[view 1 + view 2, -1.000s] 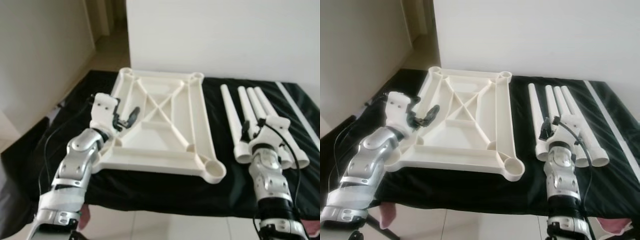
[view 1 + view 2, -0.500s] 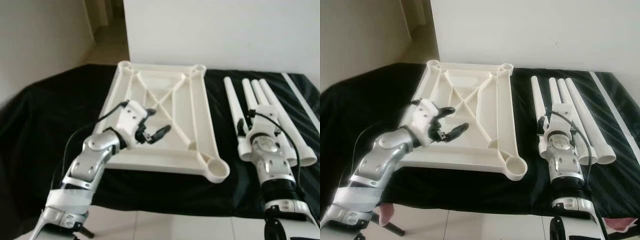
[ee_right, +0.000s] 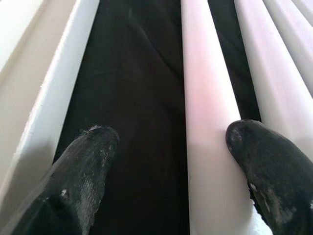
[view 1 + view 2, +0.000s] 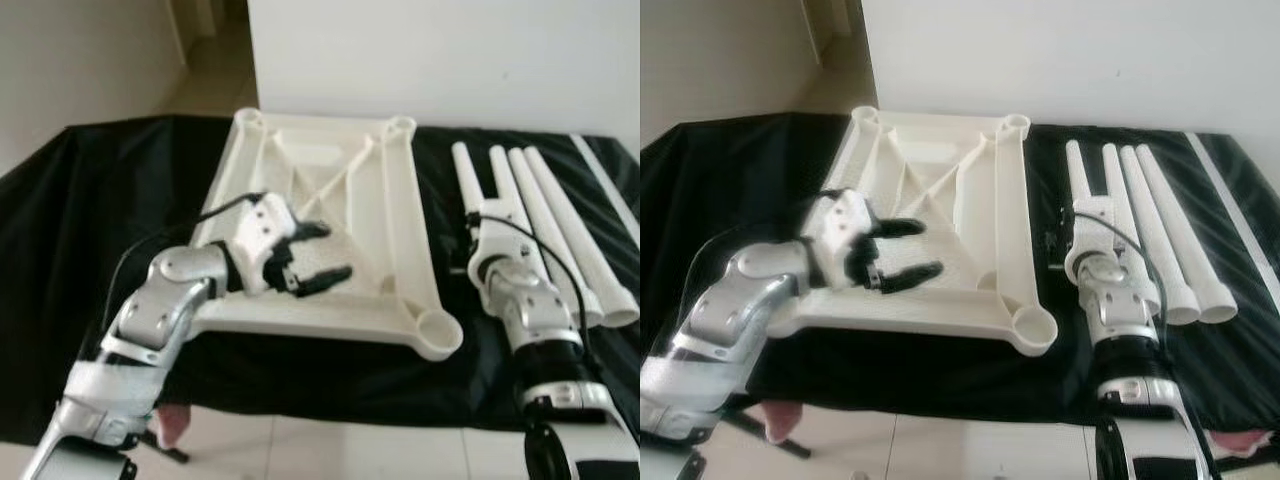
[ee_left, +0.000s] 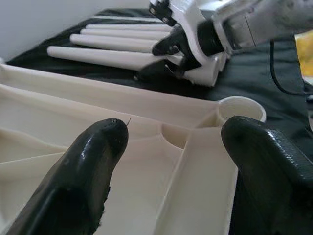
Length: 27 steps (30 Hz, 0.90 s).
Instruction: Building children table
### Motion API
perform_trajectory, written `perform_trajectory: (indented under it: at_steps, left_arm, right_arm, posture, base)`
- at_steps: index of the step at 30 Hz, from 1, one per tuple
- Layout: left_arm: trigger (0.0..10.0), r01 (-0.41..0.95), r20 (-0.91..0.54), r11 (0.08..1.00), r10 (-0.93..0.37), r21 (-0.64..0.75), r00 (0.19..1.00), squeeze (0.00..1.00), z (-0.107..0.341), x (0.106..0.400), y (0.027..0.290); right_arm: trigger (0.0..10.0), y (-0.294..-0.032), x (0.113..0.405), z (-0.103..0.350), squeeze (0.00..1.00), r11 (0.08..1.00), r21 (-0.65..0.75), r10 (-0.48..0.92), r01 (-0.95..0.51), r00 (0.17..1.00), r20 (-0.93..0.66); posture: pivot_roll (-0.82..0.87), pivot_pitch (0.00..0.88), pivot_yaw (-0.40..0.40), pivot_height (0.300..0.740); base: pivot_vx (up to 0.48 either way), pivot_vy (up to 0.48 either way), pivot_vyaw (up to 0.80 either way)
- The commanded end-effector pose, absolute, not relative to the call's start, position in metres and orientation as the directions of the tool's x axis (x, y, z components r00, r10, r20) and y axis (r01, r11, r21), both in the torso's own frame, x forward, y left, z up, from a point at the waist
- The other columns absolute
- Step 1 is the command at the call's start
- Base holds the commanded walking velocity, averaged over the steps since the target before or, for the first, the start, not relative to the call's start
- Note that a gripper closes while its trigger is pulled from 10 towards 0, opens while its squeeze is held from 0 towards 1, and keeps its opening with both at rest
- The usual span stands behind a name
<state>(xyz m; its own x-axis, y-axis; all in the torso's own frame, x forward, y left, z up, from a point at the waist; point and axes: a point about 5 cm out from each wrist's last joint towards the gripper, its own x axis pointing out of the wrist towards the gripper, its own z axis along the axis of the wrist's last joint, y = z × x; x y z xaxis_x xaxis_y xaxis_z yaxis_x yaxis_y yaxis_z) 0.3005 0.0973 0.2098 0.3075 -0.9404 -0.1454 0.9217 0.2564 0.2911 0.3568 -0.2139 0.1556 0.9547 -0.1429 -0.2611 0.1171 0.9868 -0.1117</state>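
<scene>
The left arm bends in from the near left edge of the black-draped surface (image 4: 90, 190), its silver forearm angled inward so that the left gripper (image 4: 315, 253) hangs over the near part of the upturned white tabletop (image 4: 330, 200). Its two black fingers (image 5: 93, 166) stand well apart, jaws open, with nothing between them; they point across the tray-like underside toward the right arm. The left wrist view adds what the head cameras do not: between the fingertips lies a ribbed compartment of the tabletop, and just beyond them the round leg socket (image 5: 242, 108) at the near right corner, with the other arm's wrist past it.

The right arm reaches straight forward from the near edge, forearm almost in line with the table legs (image 4: 530, 215). The right gripper (image 3: 171, 161) is lowered over the black cloth, jaws open. In the right wrist view one fingertip (image 3: 85, 166) sits next to the tabletop's white side rim and the other (image 3: 266, 166) on the far side of the leftmost leg (image 3: 205, 98), so that leg lies between the jaws, not clamped.

Farther off, four white tapered legs lie side by side, running away toward the white wall (image 4: 450, 50), just beside the tabletop's right edge.
</scene>
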Motion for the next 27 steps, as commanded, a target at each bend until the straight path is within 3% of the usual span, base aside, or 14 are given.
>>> perform_trajectory:
  at_steps: [1,14,27]
  left_arm:
    - [10.0,0.921,-0.165,0.240,-0.940,0.305,0.300,0.00,0.213,0.303,0.099]
    - [10.0,0.916,-0.161,0.252,-0.936,0.312,0.312,0.00,0.220,0.309,0.103]
    - [10.0,0.904,-0.141,0.298,-0.925,0.306,0.352,0.00,0.220,0.309,0.108]
  right_arm:
    - [10.0,-0.219,0.354,0.145,0.00,0.984,-0.104,-0.171,0.145,0.932,-0.319]
    - [10.0,-0.229,0.360,0.148,0.00,0.973,-0.103,-0.232,0.208,0.903,-0.362]
    - [10.0,-0.236,0.362,0.141,0.00,0.976,-0.010,-0.185,0.218,0.805,-0.564]
  posture:
    - [0.01,0.095,-0.015,0.740]
    - [0.00,0.090,-0.015,0.740]
    - [0.00,0.090,-0.023,0.740]
  base:
    - [0.000,0.000,0.00]
    - [0.000,0.000,0.00]
    - [0.000,0.000,0.00]
